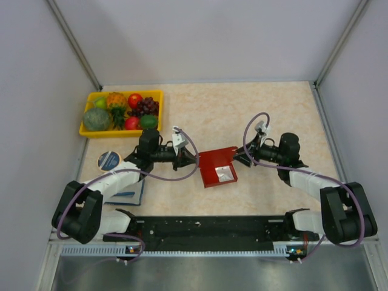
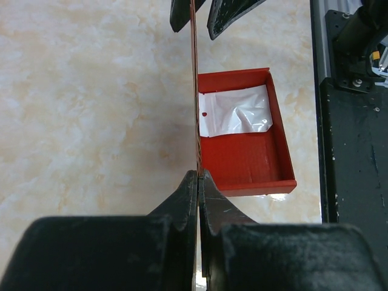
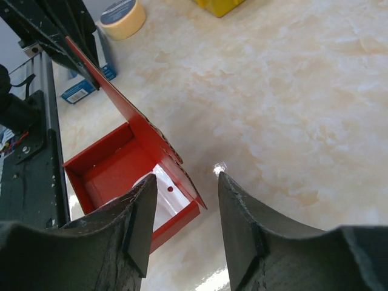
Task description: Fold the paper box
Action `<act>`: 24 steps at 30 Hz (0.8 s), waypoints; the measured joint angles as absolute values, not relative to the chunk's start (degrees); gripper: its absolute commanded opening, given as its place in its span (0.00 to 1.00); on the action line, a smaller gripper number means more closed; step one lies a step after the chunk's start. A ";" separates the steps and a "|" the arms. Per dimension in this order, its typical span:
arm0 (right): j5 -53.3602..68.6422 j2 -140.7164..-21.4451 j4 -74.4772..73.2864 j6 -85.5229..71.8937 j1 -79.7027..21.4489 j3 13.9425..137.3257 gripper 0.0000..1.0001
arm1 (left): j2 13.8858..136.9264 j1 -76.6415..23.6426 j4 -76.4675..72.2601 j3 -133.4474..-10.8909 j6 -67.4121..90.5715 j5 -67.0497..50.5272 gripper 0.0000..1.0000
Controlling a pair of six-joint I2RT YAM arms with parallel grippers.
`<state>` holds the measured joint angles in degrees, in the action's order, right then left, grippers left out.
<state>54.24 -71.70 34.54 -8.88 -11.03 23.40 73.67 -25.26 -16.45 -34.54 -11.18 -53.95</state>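
The paper box [image 1: 213, 162] is red cardboard, folded into a shallow tray at the table's middle, with a whitish plastic wrapper [image 1: 226, 174] lying inside. One long flap stands upright along its far side. My left gripper [image 1: 194, 159] is shut on that flap's edge; in the left wrist view [image 2: 199, 176] the flap runs edge-on between the closed fingers beside the tray [image 2: 248, 163] and wrapper [image 2: 236, 112]. My right gripper [image 1: 238, 159] is open and empty just right of the box, and in its own view [image 3: 186, 179] hovers over the box's near corner [image 3: 109, 167].
A yellow fruit tray [image 1: 115, 133] sits at the back left. A tape roll [image 1: 109, 160] and a blue notebook [image 1: 130, 193] lie under the left arm. A black rail [image 1: 206, 227] runs along the near edge. Walls close in both sides.
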 measured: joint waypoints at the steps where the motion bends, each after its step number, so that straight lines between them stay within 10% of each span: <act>1: 54.87 -71.85 34.85 -8.95 -11.00 23.40 0.41 | 73.67 -25.19 -16.19 -34.81 -11.09 -54.41 0.00; 15: 59.24 -72.82 39.77 -10.68 -10.96 23.35 0.00 | 73.93 -24.56 -14.35 -36.42 -11.07 -56.34 0.00; 24: 58.83 -71.75 42.59 -12.27 -10.96 22.35 0.00 | 74.19 -24.36 -19.05 -36.10 -5.82 -53.23 0.16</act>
